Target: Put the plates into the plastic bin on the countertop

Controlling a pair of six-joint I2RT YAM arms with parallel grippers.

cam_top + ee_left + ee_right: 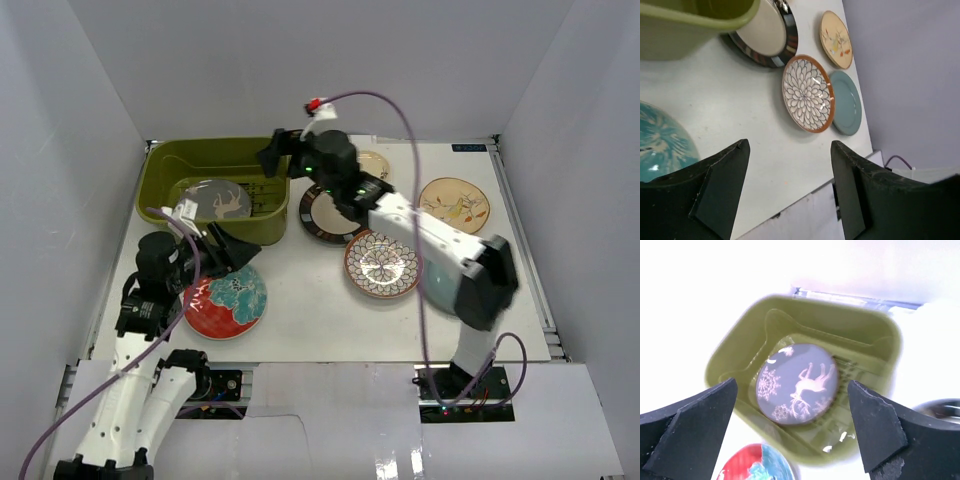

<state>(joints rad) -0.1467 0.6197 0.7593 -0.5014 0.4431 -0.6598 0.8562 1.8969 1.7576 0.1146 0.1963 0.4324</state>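
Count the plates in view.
7: grey plate in the bin; on the countertop, red-and-teal plate, black-rimmed plate, mandala plate, blue plate, bird plate, small cream plate. Right arm may hide more.

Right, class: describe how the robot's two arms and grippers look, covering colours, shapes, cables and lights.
The left arm and right arm have white shells with black joint housings. A purple cable runs along each; the right one's ends at a red-and-white plug. Small green lights glow on the right arm. The left gripper and right gripper have matte black, wedge-shaped fingers.
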